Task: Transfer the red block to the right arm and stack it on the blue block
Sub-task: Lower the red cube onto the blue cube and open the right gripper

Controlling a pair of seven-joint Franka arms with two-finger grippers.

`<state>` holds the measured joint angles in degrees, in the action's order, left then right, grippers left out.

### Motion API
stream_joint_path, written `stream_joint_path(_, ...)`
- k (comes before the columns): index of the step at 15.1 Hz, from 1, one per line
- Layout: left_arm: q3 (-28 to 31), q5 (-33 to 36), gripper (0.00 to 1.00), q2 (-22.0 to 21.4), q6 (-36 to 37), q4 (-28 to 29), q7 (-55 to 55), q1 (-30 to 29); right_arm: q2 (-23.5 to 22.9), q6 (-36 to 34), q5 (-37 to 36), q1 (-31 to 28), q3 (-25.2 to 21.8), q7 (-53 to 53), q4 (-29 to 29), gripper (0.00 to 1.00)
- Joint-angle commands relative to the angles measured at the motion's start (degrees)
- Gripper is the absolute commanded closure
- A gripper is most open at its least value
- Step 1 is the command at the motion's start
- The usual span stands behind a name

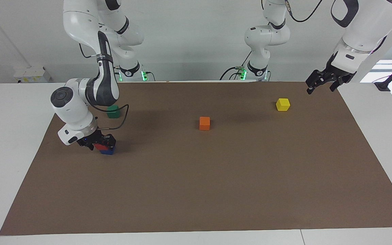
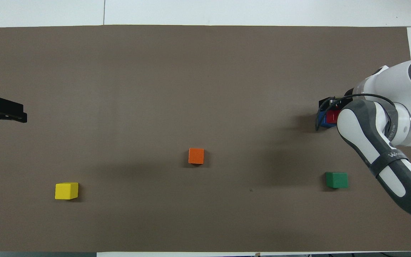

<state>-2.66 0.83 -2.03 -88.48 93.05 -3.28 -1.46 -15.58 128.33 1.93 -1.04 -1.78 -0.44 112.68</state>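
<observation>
The red block (image 1: 99, 147) sits on top of the blue block (image 1: 108, 152) near the right arm's end of the mat. My right gripper (image 1: 101, 143) is down around the red block, open, with a finger on each side of it. From overhead the right arm covers part of the red block (image 2: 332, 116) and the blue block (image 2: 320, 120). My left gripper (image 1: 319, 83) hangs open and holds nothing. It is raised over the mat's edge at the left arm's end, and its tips (image 2: 4, 110) show in the overhead view.
An orange block (image 1: 204, 123) lies mid-mat. A yellow block (image 1: 282, 104) lies toward the left arm's end and a green block (image 1: 113, 111) toward the right arm's end, next to the right arm. The brown mat (image 1: 216, 190) covers the table.
</observation>
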Motion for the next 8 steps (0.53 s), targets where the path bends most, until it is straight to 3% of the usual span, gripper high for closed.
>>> stream_joint_path(1, -0.15, 1.72, 0.00, 0.36, 1.91, -1.81, 0.55, 1.28, 0.46, -2.11, -0.70, -0.10, 0.37, 1.67, -0.26, 0.03)
stream_joint_path(8, 0.37, 1.36, 0.00, -1.05, 1.56, -0.15, 0.11, 0.58, 4.94, -12.47, 0.09, 0.60, 0.90, 2.02, -7.38, 0.01)
